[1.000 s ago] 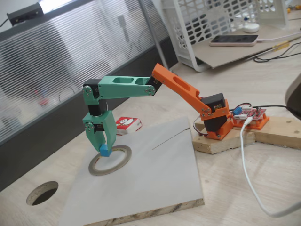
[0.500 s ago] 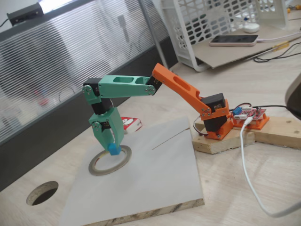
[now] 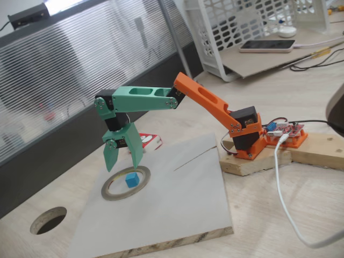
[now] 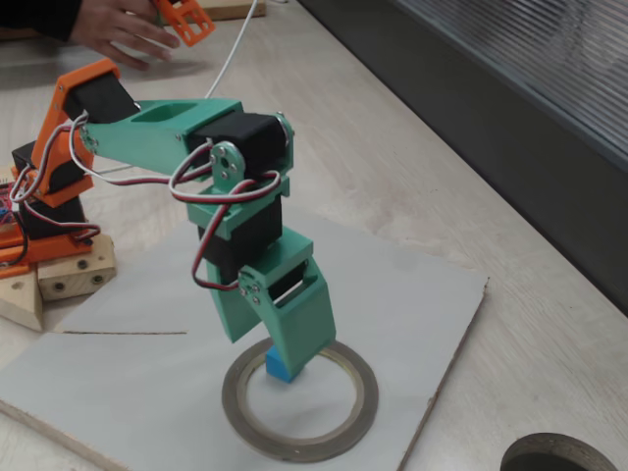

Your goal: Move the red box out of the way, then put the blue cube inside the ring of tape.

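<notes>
The blue cube (image 3: 131, 179) sits inside the ring of tape (image 3: 110, 193), your pincer (image 3: 123, 162) spread open just above it; red box (image 3: 149, 141) lies aside, so you look done

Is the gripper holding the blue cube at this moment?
No, the gripper is open above the blue cube, which lies inside the ring of tape.

– What's around your workspace?
– You've got a light wooden table (image 3: 301, 215) with a pale grey board (image 3: 177, 199) lying on it and a round hole (image 3: 48, 220) cut near the corner.
– And behind?
– A frosted ribbed glass partition (image 3: 80, 70), with a white plastic basket (image 3: 252, 32) beside it.
</notes>
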You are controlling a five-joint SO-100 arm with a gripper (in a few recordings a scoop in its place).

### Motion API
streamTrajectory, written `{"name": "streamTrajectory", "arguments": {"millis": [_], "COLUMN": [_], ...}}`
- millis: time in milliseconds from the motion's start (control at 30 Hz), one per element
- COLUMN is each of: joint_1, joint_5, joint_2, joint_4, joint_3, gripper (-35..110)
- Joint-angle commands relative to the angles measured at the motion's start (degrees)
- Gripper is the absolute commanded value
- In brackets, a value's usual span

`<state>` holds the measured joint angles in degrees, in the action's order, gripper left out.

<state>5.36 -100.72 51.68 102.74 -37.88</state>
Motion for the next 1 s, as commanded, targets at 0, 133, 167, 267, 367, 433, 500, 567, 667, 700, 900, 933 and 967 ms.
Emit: {"name": "streamTrajectory", "arguments": {"millis": [0, 133, 167, 267, 367, 433, 500, 567, 667, 700, 900, 933, 967], "joint_1": [0.35, 0.62, 0.70, 0.79, 0.44, 0.26, 0.26, 0.44, 0.70, 0.70, 0.79, 0.79, 0.79], "joint_5": [-0.35, -0.18, 0.09, 0.09, 0.09, 0.09, 0.18, 0.18, 0.18, 0.18, 0.18, 0.18, 0.18], "joint_2": [1.14, 1.14, 1.14, 1.23, 1.41, 1.67, 4.13, 9.40, 17.49, 19.60, 26.19, 26.81, 27.42], "joint_4": [0.97, 1.41, 1.41, 0.97, 0.97, 0.97, 0.88, 0.88, 0.88, 0.88, 0.88, 0.88, 0.88], "joint_3": [0.35, 0.35, 0.35, 0.35, -0.62, -4.13, -8.96, -13.62, -18.11, -19.16, -23.20, -23.82, -24.35], "gripper": [57, 57, 57, 56, 56, 56, 56, 56, 56, 56, 56, 56, 56]}}
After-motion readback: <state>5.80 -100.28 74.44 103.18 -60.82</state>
